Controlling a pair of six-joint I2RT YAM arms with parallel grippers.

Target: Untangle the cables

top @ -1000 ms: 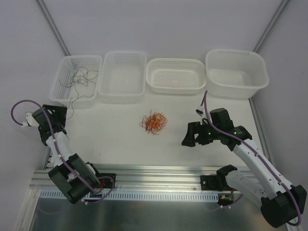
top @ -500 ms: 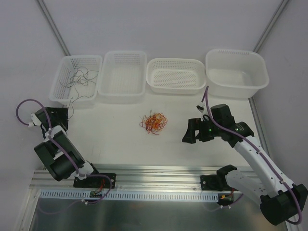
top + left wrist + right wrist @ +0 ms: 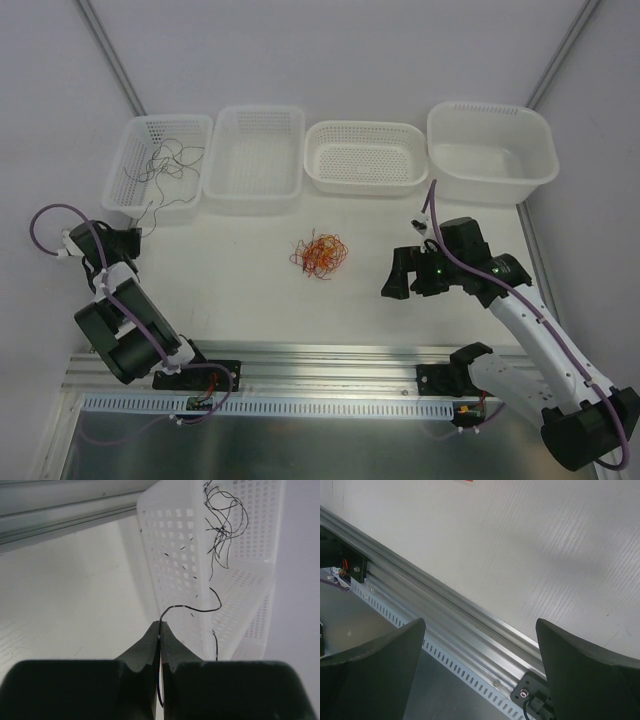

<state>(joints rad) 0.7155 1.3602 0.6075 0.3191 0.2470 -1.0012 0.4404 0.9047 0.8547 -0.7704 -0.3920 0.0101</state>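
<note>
Pinching the stray tail of the dark grey cable [image 3: 192, 610] with the left gripper [image 3: 160, 630], clamped tight on it just outside the leftmost basket [image 3: 135, 130] at the table's [image 3: 240, 290] far-left corner. Found the rest of that strand heaped inside the basket. Saw the orange-and-red tangle [image 3: 319, 255] mid-table, with the right gripper [image 3: 400, 275] spread wide and empty just right of it. Judged the step as tidying an already separated strand; next, probably needed to lift the tail over the rim and let go.

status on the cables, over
Left gripper shut on dark wire hanging out of left basket. Right gripper open, empty. Orange-red tangle lies apart, ungripped. Nothing blocking it.
</note>
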